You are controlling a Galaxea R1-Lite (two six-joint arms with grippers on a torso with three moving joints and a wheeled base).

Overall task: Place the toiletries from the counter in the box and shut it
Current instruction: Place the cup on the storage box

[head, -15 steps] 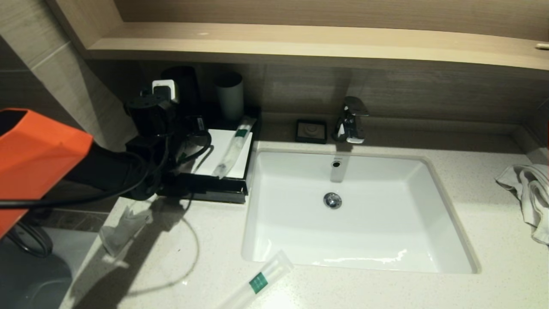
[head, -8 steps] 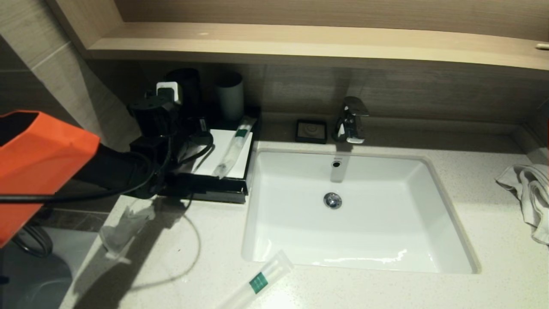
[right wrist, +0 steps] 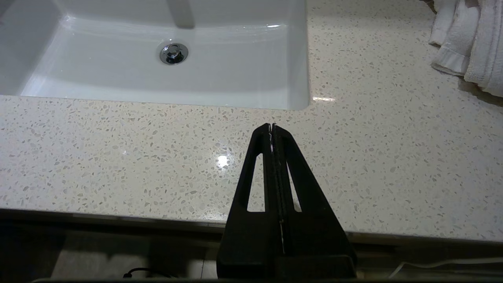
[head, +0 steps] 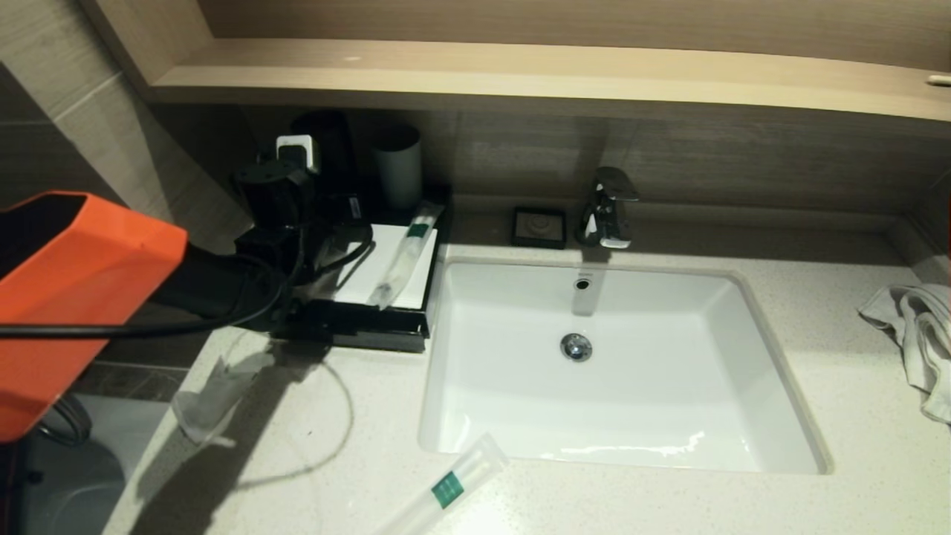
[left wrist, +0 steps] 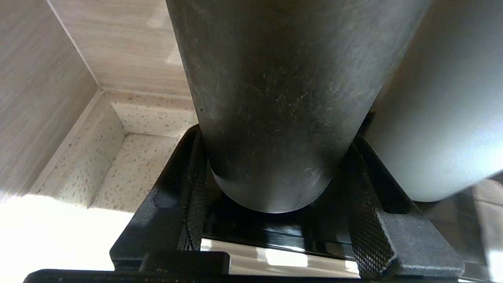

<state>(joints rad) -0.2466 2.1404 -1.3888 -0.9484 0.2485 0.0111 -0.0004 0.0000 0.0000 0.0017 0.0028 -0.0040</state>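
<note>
My left gripper reaches over the black box at the counter's back left. In the left wrist view it is closed on a black cup, and its fingers hold the cup near the base. A grey cup stands beside it. One clear toiletry packet with a green label lies on the box's white top. Another labelled packet lies at the counter's front edge. A clear bag lies at front left. My right gripper is shut and empty above the counter's front edge.
The white sink fills the counter's middle, with a tap and a small black dish behind it. A white towel lies at far right. A wooden shelf overhangs the back wall.
My left arm has moved back and to the right, carrying the black cup along in the gripper. The packets and the right arm have not moved.
</note>
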